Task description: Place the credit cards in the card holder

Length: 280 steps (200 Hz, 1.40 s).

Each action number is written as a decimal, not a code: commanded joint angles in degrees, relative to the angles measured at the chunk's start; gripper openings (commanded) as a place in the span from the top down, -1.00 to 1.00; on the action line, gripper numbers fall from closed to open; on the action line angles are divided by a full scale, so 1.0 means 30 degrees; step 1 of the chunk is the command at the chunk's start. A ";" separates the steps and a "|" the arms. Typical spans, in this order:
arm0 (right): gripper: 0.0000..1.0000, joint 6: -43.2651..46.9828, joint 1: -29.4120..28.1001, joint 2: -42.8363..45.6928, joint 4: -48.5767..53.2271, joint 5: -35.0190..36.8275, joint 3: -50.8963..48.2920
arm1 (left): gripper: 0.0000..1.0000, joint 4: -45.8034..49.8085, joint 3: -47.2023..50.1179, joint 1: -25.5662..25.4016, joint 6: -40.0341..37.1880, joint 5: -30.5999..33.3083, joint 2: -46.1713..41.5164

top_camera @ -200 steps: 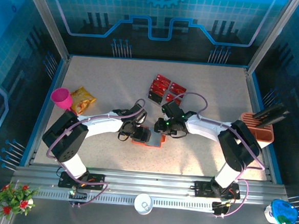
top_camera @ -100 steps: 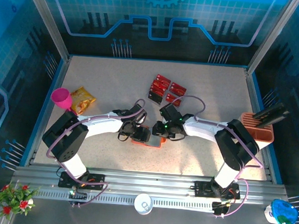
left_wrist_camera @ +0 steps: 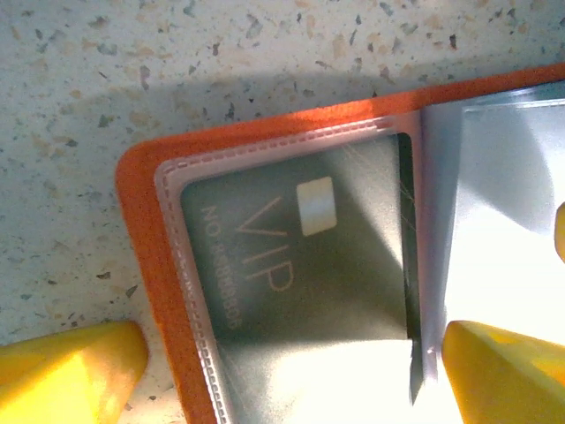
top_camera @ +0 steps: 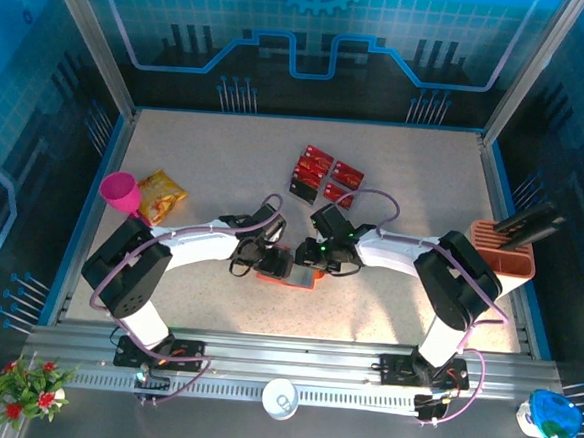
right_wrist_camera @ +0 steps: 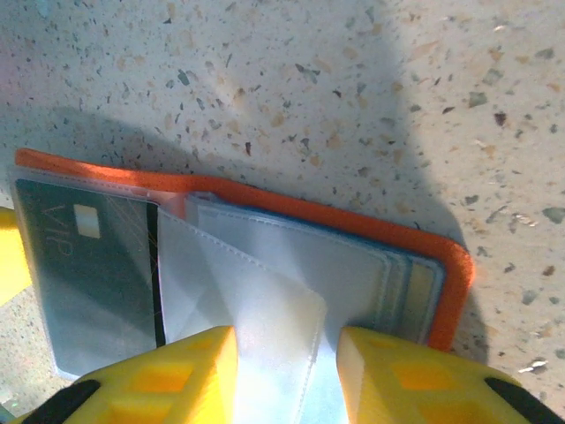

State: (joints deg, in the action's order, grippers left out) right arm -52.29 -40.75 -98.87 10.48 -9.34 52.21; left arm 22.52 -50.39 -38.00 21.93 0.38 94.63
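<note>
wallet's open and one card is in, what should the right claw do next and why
Probably lower the right claw and close it on the clear sleeve between its fingers, to turn or open it for the next card. It carries no card, a VIP card already sits in a pocket, and the left claw, open wide, straddles the holder's edge.

- Speckled beige table (top_camera: 205, 173), walled in by blue panels.
- A cluster of red credit cards (top_camera: 320, 174), upper centre, lying flat and close together.
- The orange card holder (top_camera: 286, 275), lying open at the middle, below the cards.
- A pink cup (top_camera: 120, 192) at the left edge, with a yellow-orange snack bag (top_camera: 161, 196) just beside it.
- An orange slotted rack (top_camera: 505, 252) at the right edge.
</note>
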 commanded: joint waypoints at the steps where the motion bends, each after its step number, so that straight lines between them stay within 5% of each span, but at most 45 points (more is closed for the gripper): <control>1: 0.30 -0.0786 -0.0154 -0.0442 -0.1925 -0.1426 -0.0124 | -0.84 0.0110 0.1053 -0.0106 -0.0281 -0.0578 0.0683; 56: 0.39 -0.1045 -0.0210 -0.0045 -0.2425 -0.2217 0.0561 | -0.93 0.0978 -0.0063 0.0068 0.0287 -0.0162 -0.1449; 105: 0.15 -0.0908 -0.0606 -0.0001 -0.1809 -0.2533 0.1892 | -0.99 0.1745 -0.1292 0.1708 0.1567 0.0237 -0.4104; 220: 0.06 -0.1868 -0.2222 -0.4233 -0.2801 -0.2706 0.4410 | -0.99 0.1925 -0.0531 0.4807 0.3294 0.0740 -0.6925; 280: 0.06 -0.1717 -0.1642 -0.2084 -0.3287 -0.3037 0.3435 | -0.98 0.2028 -0.0362 0.4876 0.3232 0.0411 -0.6933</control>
State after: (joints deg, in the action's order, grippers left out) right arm -57.23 -46.76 -110.19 2.07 -17.17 63.99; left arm 28.16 -51.70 -23.79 31.24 2.74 74.61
